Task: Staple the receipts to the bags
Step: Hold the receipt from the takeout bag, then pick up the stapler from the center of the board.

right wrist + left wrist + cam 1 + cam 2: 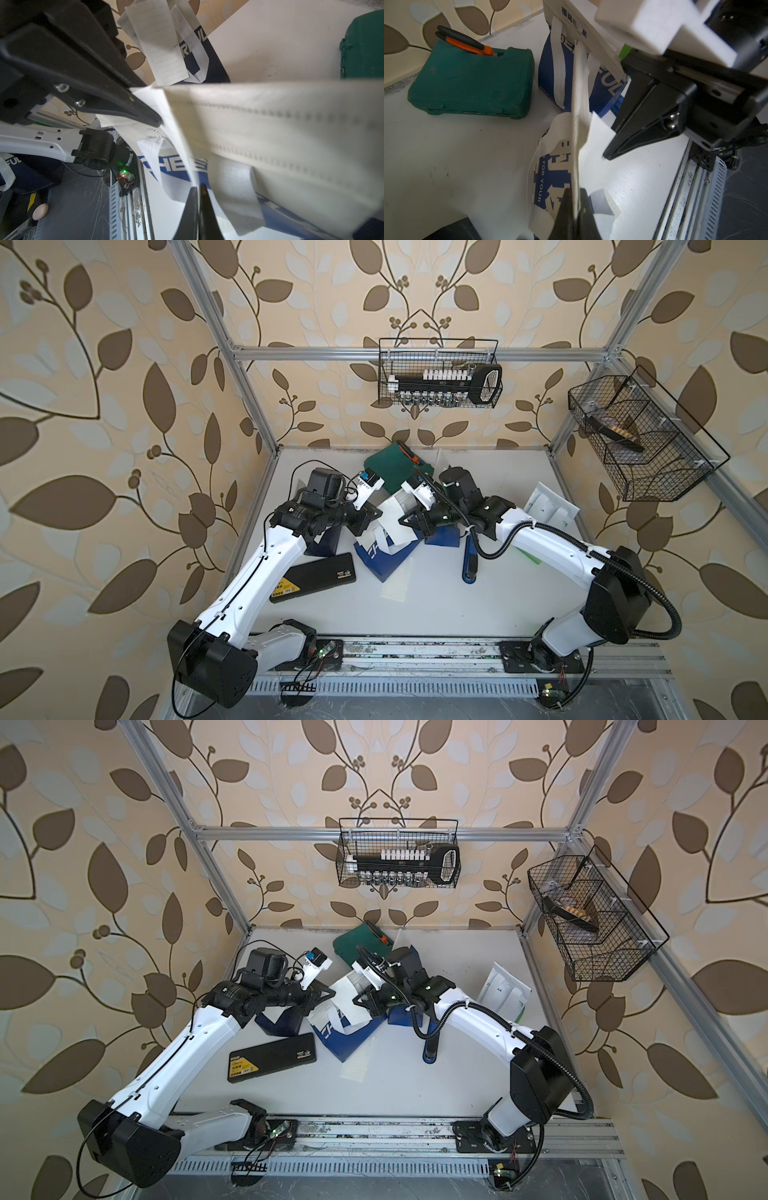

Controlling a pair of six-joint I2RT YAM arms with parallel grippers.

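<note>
While pressed together on a thin white edge, seen from the left wrist: left gripper point(574, 199), pinching the top rim of the lifted bag point(548, 176) edge-on. Just across that rim, near but apart, tip toward it: right gripper point(607, 155). From the right wrist, fingers point(190, 214) almost together, thin slit between, white sheet running into the slit; cannot tell whether clamped or loose.

Held at mid-table between both pincers, mouth up at the fingertips, navy base down on the table point(478, 614). Long axis from the fingertips toward the near rail point(415, 649), slightly skewed; rim itself stretched left to right.

Counted in a top view, bags: four.
- Lifted bag.
- Left-side navy bag point(330, 545), just beside the left gripper on its near side.
- Right-side navy bag point(444, 537), just beside the right gripper on its near side.
- Green-and-white bag point(548, 506), flat by the right edge, well apart from both pincers, long axis front to back, tilted.

Receipts plainly made out: two.
- Loose receipt point(399, 585), flat on the table, touching the lifted bag's base, long axis toward the near rail.
- Hanging receipt point(162, 45), seen from the right wrist, lying against a navy bag's face; cannot tell which bag.

Also one each: blue-and-black stapler point(469, 562) near the right-side navy bag, lengthwise toward the near rail; green case point(386, 468) at the back; black case point(320, 576) toward the left front.
</note>
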